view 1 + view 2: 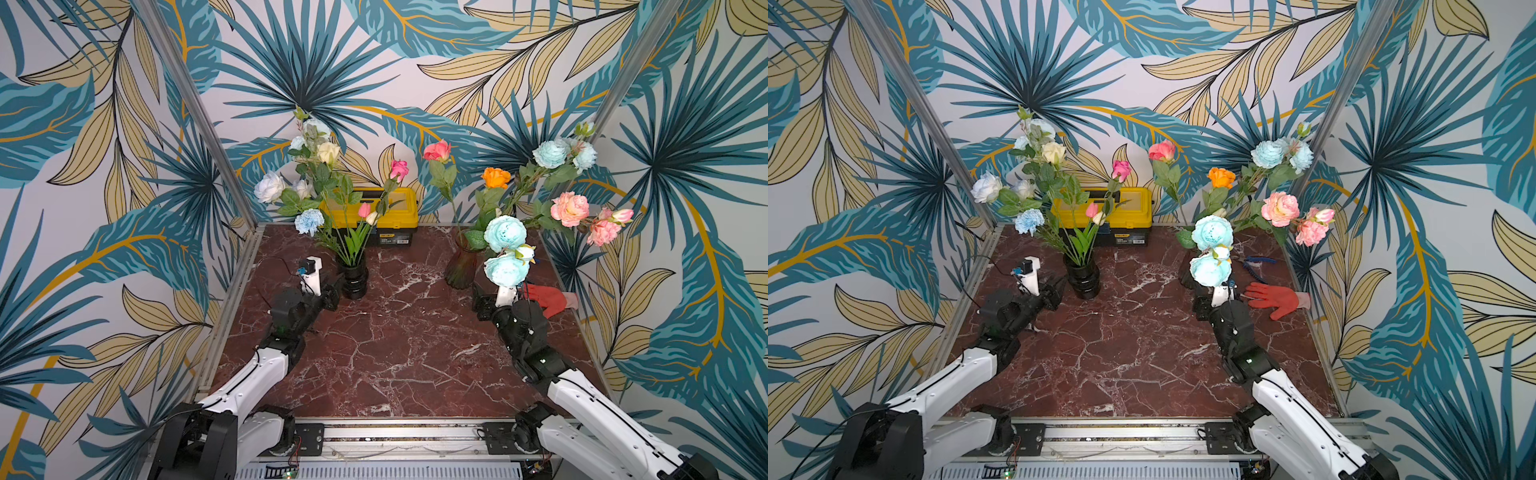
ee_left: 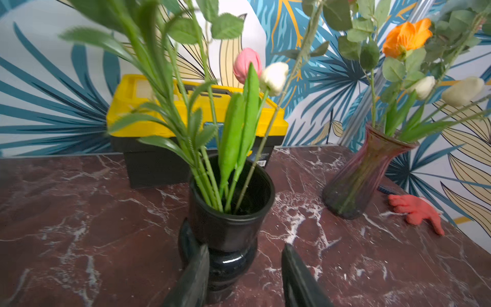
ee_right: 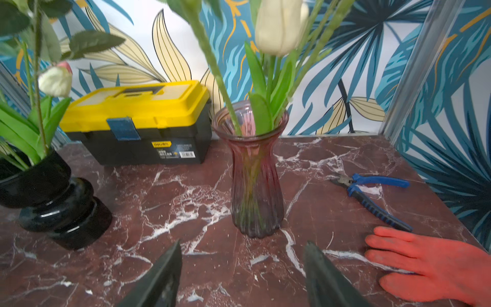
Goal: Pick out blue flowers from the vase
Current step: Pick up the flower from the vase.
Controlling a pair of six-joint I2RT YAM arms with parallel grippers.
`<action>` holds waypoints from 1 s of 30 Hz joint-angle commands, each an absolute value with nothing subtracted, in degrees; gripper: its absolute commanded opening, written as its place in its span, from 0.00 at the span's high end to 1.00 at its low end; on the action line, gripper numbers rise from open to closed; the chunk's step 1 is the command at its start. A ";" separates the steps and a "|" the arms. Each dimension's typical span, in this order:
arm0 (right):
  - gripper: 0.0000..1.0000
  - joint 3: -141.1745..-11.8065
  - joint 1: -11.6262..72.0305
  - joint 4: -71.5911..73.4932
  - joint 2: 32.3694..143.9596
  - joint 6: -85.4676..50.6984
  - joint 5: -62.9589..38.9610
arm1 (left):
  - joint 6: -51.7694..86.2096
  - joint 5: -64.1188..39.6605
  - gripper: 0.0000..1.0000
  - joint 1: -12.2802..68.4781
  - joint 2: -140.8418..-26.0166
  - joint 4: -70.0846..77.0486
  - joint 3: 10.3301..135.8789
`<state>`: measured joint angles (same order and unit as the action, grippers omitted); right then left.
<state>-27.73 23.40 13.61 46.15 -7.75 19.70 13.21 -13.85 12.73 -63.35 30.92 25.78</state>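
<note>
- My left gripper [image 2: 245, 247] sits low at the black vase [image 2: 231, 220], jaws apart and just short of its bulbous foot. Neither finger looks to be against the vase yet, so nothing is gripped.
- My right gripper [image 3: 243, 242] is spread wide and empty. The pink glass vase [image 3: 255, 186] stands just ahead of the fingertips, not between them.
- The blue flowers [image 1: 505, 233] are all in the vases. Big aqua blooms lean out of the glass vase toward the right arm, with more high by the back wall. A pale blue carnation [image 1: 309, 221] and bluish-white roses [image 1: 269, 187] stand in the black vase.
- I read this step as bracing the vases low. I'd close gently and squarely on the foot, because a top-heavy bunch could tip if pushed from one side.
- For the pull I'd take a stem below its leaves and lift along its lean. The stems are crowded, so neighbours may drag out.
- The red glove [image 3: 435, 265] and pliers [image 3: 377, 196] lie near the right arm, and I'd steer clear of them.
</note>
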 commanded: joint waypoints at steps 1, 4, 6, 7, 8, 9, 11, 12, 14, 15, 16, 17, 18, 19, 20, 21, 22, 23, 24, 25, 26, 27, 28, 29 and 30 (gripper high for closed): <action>0.30 -29.72 23.19 17.90 45.87 -7.30 20.07 | 11.10 -13.55 0.56 15.40 -63.54 27.37 27.39; 0.32 -30.62 22.02 21.52 48.11 -6.10 19.85 | 9.51 -13.41 0.56 18.06 -64.13 25.54 28.63; 0.32 -31.70 20.31 23.84 50.27 -6.65 17.67 | 9.45 -13.67 0.57 19.04 -64.82 25.31 29.16; 0.33 -32.39 19.58 25.04 51.66 -6.68 16.58 | 9.73 -13.66 0.57 19.44 -65.07 25.31 29.24; 0.33 -32.99 18.99 26.20 52.95 -6.64 16.02 | 9.99 -13.85 0.57 19.70 -65.26 25.28 29.42; 0.33 -33.57 18.37 27.38 54.38 -6.55 15.30 | 10.36 -13.97 0.57 19.98 -65.39 25.31 29.49; 0.34 -34.80 16.92 29.22 56.95 -6.69 13.29 | 10.89 -14.18 0.57 20.43 -65.52 25.26 29.54; 0.34 -35.55 16.18 30.06 58.25 -6.88 11.75 | 11.18 -14.31 0.58 20.59 -65.61 25.31 29.61; 0.35 -37.08 15.34 30.41 60.62 -6.88 9.42 | 11.49 -14.20 0.58 20.71 -65.65 25.31 29.66; 0.35 -37.92 15.21 30.48 61.86 -6.62 8.21 | 11.60 -14.22 0.58 20.67 -65.66 25.31 29.70; 0.35 -38.77 15.21 30.25 63.07 -6.37 7.26 | 11.64 -14.28 0.57 20.82 -65.65 25.31 29.79; 0.35 -39.45 15.21 30.13 63.80 -6.27 6.76 | 11.73 -14.24 0.57 20.79 -65.65 25.31 29.79; 0.35 -39.74 15.21 30.52 64.71 -6.09 6.51 | 11.85 -14.10 0.57 20.90 -65.65 25.31 29.90; 0.35 -39.98 15.21 31.11 65.34 -6.00 6.35 | 11.87 -14.13 0.58 20.84 -65.73 25.31 29.93; 0.36 -40.18 15.12 31.36 65.76 -5.95 6.18 | 11.87 -14.13 0.58 20.83 -65.74 25.30 30.01; 0.36 -40.54 15.03 31.38 66.12 -5.94 5.99 | 11.93 -14.12 0.57 20.90 -65.82 25.26 30.04; 0.36 -40.68 15.03 31.42 66.33 -5.90 6.05 | 11.95 -14.12 0.58 20.91 -65.83 25.26 30.06; 0.36 -40.72 15.02 31.46 66.52 -5.68 6.42 | 11.95 -14.21 0.57 20.92 -65.90 25.27 30.14; 0.36 -40.63 15.03 31.89 66.78 -5.48 6.96 | 11.95 -14.24 0.57 20.92 -65.96 25.31 30.16; 0.36 -40.54 14.99 32.20 67.11 -5.23 7.39 | 11.95 -14.32 0.58 20.92 -66.08 25.30 30.15; 0.37 -40.58 14.81 32.54 67.47 -4.97 7.67 | 11.87 -14.32 0.57 20.93 -66.33 25.31 30.38; 0.38 -40.71 14.69 32.74 67.90 -4.66 7.95 | 11.78 -14.33 0.57 20.94 -66.57 25.31 30.54; 0.39 -41.02 14.59 32.97 68.41 -4.39 8.37 | 11.69 -14.45 0.58 20.92 -66.75 25.30 30.71; 0.39 -41.33 14.46 33.28 68.82 -4.06 8.84 | 11.69 -14.62 0.58 20.92 -66.95 25.31 30.89; 0.40 -41.52 14.26 33.89 69.46 -3.88 9.17 | 11.68 -14.74 0.58 20.92 -67.05 25.31 31.06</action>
